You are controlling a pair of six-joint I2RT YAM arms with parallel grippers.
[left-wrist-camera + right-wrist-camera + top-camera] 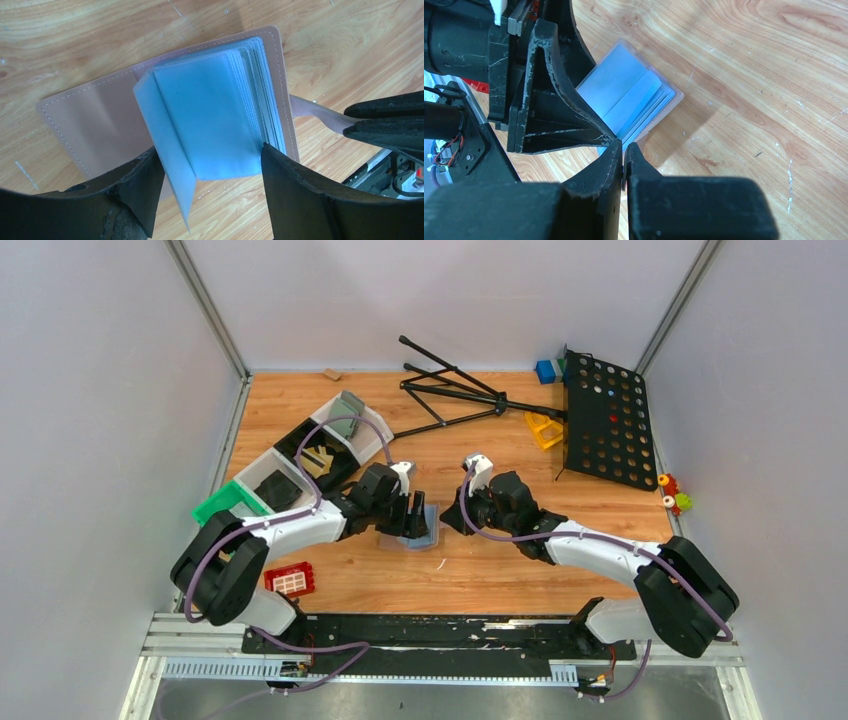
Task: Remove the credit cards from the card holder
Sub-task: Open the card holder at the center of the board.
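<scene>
The card holder [105,120] lies open on the wood, its salmon-tan cover spread flat and a stack of light blue sleeves [210,115] fanned up from it; it also shows in the top view [428,537] and the right wrist view [639,95]. My left gripper [210,150] is open, with one finger on each side of the sleeve stack; the right fingertip [280,165] is at the sleeves' edge. My right gripper [623,147] is shut on the holder's tan strap [320,112]. The credit cards are hidden.
White and green bins [262,480] with small items stand at the left. A red block [290,580] lies near the left arm's base. A black folding stand [450,390], a yellow piece [545,428] and a black perforated board [605,420] lie at the back right.
</scene>
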